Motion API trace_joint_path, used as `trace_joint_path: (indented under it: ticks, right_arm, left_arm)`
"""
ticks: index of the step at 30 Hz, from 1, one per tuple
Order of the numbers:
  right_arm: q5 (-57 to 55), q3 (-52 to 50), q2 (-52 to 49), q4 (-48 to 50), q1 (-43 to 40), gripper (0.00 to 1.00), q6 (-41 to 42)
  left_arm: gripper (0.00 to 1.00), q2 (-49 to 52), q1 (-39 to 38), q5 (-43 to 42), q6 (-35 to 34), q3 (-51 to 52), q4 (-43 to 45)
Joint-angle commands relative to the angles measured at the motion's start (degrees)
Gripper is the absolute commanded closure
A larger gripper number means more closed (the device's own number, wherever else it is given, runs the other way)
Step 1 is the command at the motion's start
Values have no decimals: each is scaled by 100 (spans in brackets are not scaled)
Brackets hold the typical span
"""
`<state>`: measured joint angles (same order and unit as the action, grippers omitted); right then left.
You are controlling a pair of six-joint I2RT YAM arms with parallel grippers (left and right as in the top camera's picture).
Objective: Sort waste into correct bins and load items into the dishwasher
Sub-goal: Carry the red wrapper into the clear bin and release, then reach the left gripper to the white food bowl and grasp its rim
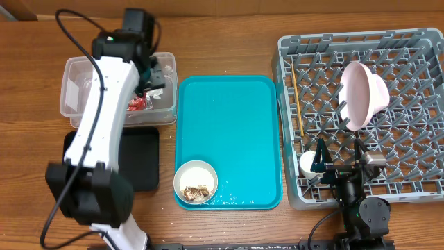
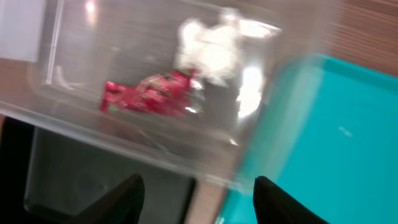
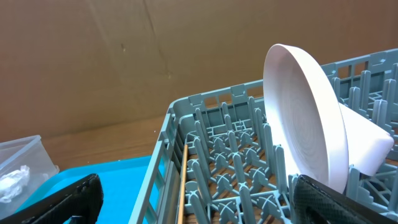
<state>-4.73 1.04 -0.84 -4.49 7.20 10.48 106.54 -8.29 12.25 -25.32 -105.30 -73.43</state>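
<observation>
The wooden counter (image 1: 229, 42) is carrying everything, and a black cable (image 1: 69, 28) is looping over its far left corner. There the tub (image 1: 71, 94) is holding the red wrapper (image 1: 136, 104) and the napkin (image 2: 208, 53), with the left arm reaching over it. The left fingers (image 2: 127, 198) are hanging half open above the tub's near wall, gripping nothing. The black tray (image 1: 142, 163) is lying by the near left edge, partly under the arm.

In the middle the teal tray (image 1: 229, 125) is bearing a bowl (image 1: 195, 182) of brown scraps, with rice grains (image 1: 232, 199) lying scattered beside it.

Along the right edge the rack (image 1: 361, 36) is holding the chopsticks (image 1: 297, 104) flat at its left side, the plate (image 1: 357, 97) on edge, and a small white vessel (image 1: 309, 163) in its near left corner. The right fingers (image 3: 68, 198) are hovering wide apart over that corner, empty.

The left wrist view is showing wrapper and napkin whole through the open top; overhead, the arm is half hiding them. Only the right wrist view is showing a brown backdrop (image 3: 93, 62) beyond the far edge, and something white leaning behind the plate, too hidden to name.
</observation>
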Motion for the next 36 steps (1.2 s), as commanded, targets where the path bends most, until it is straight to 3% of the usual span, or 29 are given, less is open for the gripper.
trace_joint_path:
  ticks: [1,6,14,20,25,31,36]
  right_arm:
    - [-26,-59,66,31,-20,0,-2]
    - [-26,-59,66,28,-20,0,-2]
    - [-26,-59,66,28,-20,0,-2]
    - [-26,-59,66,28,-20,0,-2]
    - [-26,-59,66,28,-20,0,-2]
    - [-26,-59,66,28,-20,0,-2]
    - [-24,-59,66,28,-20,0,-2]
  left_arm:
    - [42,-509,-905,-251,-7,-227,-321]
    - [42,-492,-2044,-66,-839,90,-931]
    - [43,-494,-3228,-98,-1993,1497,-918]
    - [46,-494,-3853,-734,-2046,2796,-216]
    - [49,-492,-4225,-584,-1926,3480,367]
    - [71,-466,-4207,-369,-1921,3982,1110]
    - [83,-466,-4201,-232,-1792,4225,1443]
